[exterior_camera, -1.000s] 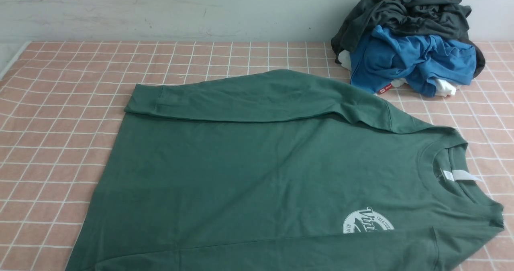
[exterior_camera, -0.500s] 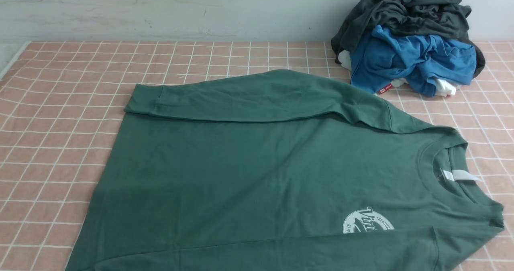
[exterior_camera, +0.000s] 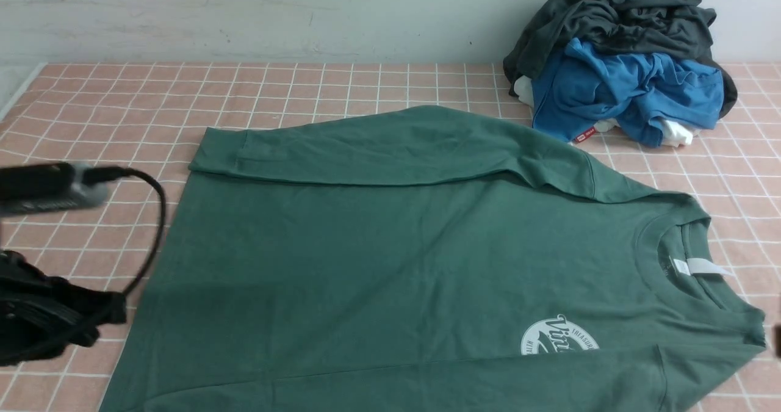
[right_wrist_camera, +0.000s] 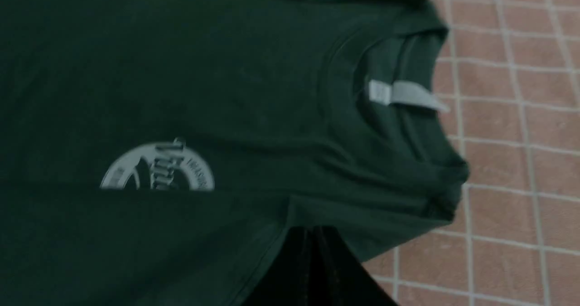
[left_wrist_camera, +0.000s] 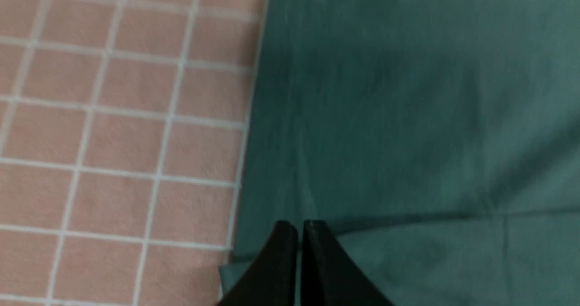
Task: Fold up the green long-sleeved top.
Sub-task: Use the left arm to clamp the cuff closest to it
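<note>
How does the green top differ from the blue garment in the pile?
The green long-sleeved top lies spread flat near the robot; the blue garment is crumpled by the far wall. The green long-sleeved top lies alone, while the blue garment sits partly under a dark charcoal garment. Both rest on the pink checked cloth.

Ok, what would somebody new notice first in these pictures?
The green long-sleeved top, spread flat across the middle of the pink checked table, sleeves folded in. Then the crumpled pile at the far right: a charcoal garment over a bright blue garment.
</note>
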Robot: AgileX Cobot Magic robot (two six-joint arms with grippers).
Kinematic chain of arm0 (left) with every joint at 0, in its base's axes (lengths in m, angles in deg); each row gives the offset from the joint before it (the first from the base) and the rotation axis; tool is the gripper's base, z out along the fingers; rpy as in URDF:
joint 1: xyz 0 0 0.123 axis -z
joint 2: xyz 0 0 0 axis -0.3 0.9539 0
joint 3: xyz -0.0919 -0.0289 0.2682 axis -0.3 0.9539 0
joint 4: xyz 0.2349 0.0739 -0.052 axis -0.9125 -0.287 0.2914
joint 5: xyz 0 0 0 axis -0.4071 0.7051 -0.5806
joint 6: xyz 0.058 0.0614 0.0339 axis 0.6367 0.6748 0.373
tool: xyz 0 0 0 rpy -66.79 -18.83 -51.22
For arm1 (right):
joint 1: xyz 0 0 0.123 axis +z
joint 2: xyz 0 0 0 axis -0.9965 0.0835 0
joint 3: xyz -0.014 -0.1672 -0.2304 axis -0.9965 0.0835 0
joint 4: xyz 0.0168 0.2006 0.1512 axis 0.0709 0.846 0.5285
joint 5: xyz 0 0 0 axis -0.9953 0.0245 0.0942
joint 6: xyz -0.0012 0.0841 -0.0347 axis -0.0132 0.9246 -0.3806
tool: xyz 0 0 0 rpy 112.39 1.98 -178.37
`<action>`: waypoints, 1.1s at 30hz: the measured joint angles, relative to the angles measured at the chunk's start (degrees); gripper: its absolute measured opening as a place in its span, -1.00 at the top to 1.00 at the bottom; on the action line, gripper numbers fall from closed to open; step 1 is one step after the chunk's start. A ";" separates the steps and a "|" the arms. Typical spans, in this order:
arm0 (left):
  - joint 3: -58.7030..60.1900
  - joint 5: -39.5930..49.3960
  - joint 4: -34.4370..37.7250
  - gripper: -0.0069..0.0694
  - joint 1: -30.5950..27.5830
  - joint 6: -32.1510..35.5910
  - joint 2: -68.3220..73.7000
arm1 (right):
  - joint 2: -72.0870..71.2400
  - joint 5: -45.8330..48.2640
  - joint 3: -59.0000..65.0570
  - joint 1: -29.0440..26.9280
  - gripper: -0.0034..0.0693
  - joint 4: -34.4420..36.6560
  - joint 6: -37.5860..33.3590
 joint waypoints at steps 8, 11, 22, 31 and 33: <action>-0.18 -1.35 -4.63 0.27 7.15 -4.35 16.19 | 12.04 -7.31 -0.13 7.86 0.94 6.81 -11.57; -0.24 -2.89 -8.62 0.03 8.71 -10.12 18.85 | 15.54 -9.53 -0.39 9.69 0.93 7.83 -11.95; -0.29 -3.40 -9.47 0.26 9.19 -12.51 24.76 | 16.21 -9.76 -0.39 10.66 0.93 9.00 -12.13; -0.29 -3.42 -9.29 0.77 9.19 -11.94 18.91 | 16.21 -9.99 -0.39 10.66 0.93 9.14 -12.13; -0.22 -2.54 -9.29 0.81 9.19 -11.79 13.89 | 16.21 -10.34 -0.39 10.66 0.93 9.14 -12.13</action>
